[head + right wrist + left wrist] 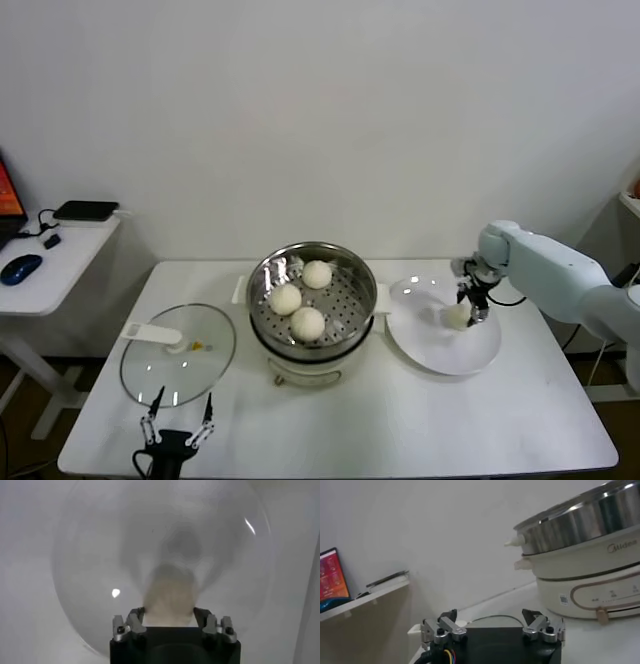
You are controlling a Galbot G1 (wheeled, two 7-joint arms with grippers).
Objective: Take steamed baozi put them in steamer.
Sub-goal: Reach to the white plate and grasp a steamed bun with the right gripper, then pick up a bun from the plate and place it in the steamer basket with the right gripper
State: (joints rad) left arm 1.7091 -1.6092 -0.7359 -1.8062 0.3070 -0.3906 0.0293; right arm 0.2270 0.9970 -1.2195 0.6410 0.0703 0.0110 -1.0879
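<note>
The steamer (352, 268) stands mid-table with three baozi on its perforated tray: one at the back (317, 274), one on the left (286, 298), one at the front (307, 323). The fourth baozi (458, 316) is over the white plate (430, 352) to the right of the steamer. My right gripper (472, 309) is closing on it; in the right wrist view the baozi (169, 596) fills the gap between the fingers (135, 617). My left gripper (177, 420) is open and empty at the table's front left. The steamer's steel wall (580, 525) shows in the left wrist view.
A glass lid (178, 355) with a white handle lies flat left of the steamer, just behind the left gripper. A side table (50, 260) with a mouse and a dark device stands at far left. A white wall is behind.
</note>
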